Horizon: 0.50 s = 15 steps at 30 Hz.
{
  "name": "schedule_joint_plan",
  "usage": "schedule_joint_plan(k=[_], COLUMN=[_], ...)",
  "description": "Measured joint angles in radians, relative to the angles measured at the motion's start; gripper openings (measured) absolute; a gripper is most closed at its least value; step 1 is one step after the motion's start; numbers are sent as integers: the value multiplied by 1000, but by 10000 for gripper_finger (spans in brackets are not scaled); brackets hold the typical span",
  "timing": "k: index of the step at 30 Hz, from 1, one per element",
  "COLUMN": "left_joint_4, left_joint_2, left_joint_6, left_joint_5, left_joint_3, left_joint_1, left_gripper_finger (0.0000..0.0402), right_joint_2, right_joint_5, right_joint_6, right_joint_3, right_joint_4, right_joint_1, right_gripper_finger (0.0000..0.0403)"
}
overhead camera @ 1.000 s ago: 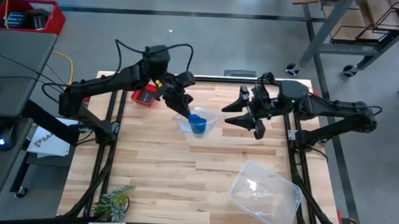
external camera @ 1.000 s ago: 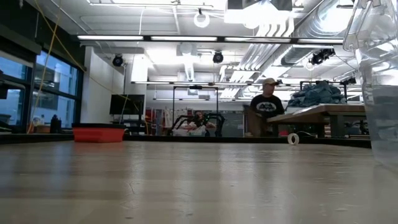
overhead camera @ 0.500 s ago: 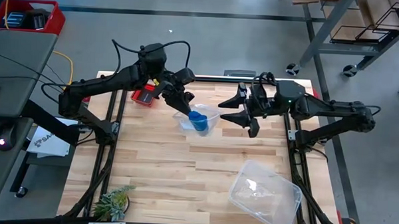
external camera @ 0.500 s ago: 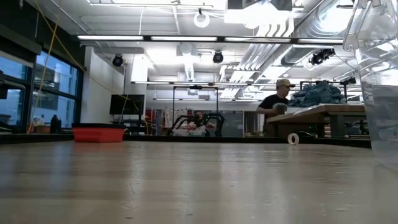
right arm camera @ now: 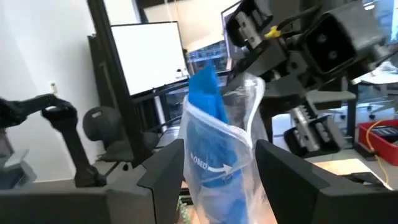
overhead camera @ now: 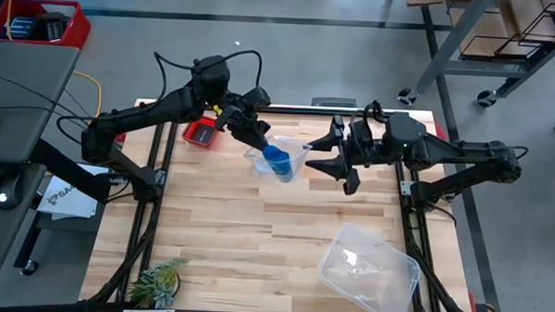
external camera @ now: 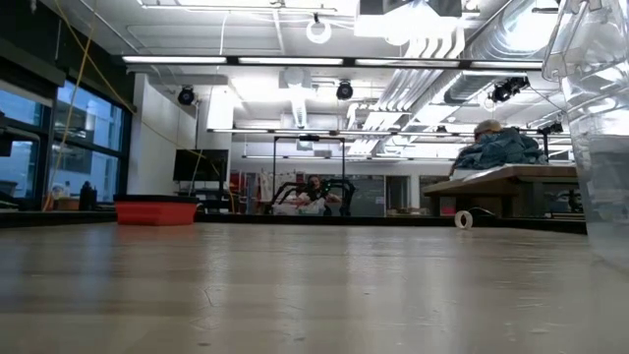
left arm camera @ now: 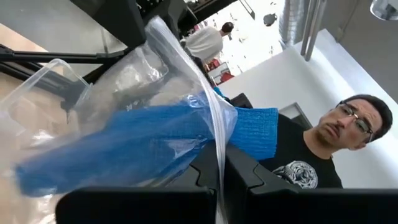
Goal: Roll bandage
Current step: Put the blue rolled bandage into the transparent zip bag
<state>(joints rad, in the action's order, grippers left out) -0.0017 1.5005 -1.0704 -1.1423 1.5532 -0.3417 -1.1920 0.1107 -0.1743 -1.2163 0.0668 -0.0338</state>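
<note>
The left gripper (overhead camera: 251,127) is pinched shut on the clear plastic bag (overhead camera: 285,158), holding it up off the table (overhead camera: 256,239). The bandage (overhead camera: 277,161) sits inside that bag as a long blue roll, and one end pokes out past the bag's rim just beyond the closed jaws in the left wrist view. The right gripper (overhead camera: 328,156) waits beside the bag with its jaws part open, and the bag hangs in the gap ahead of them in the right wrist view. The likely trouble is the right jaws closing on plastic as well as fabric, so the bandage stays trapped or the film slips from the left pinch. A pull on the roll could also drag the whole bag along, since the bandage is soft and rolled up.
</note>
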Motion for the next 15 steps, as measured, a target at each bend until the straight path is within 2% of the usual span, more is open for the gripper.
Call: schedule_joint_plan(k=[5, 15], left_joint_4=[0, -1], left_joint_2=[0, 0], left_joint_6=[7, 8], left_joint_5=[12, 24], left_joint_3=[0, 0], left_joint_1=[4, 4], left_gripper_finger=[0, 0], right_joint_2=[0, 0], right_joint_5=[-8, -108], right_joint_6=[17, 60], right_joint_3=[0, 0], right_joint_4=[12, 11], right_joint_1=[0, 1], right_gripper_finger=[193, 192])
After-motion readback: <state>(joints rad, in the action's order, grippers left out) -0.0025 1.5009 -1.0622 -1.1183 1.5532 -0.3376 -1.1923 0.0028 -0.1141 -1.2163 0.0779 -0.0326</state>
